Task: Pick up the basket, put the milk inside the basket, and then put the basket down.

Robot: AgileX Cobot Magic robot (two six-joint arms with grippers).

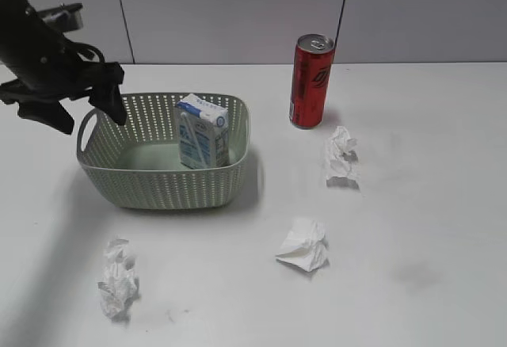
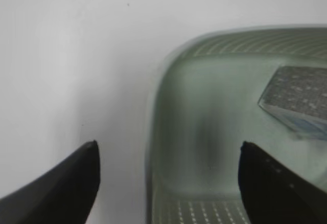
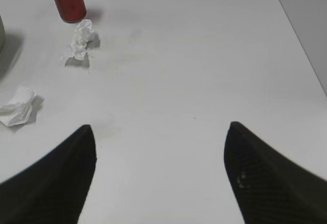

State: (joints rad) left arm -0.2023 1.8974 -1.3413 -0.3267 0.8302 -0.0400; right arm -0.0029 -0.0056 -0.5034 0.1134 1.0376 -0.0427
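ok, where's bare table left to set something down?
Widest bare patch: right of the tall red drink can and the two crumpled white paper balls. Also the front centre, between those and the third ball. Crowded: around the sage-green perforated plastic basket, under the open left pincer.

We see a red can (image 1: 311,81) standing upright on the white table (image 1: 428,204), at about one o'clock from centre. Three crumpled paper balls lie well apart: one (image 1: 341,155) just below the can, one (image 1: 303,245) near six o'clock, one (image 1: 117,277) at seven o'clock.
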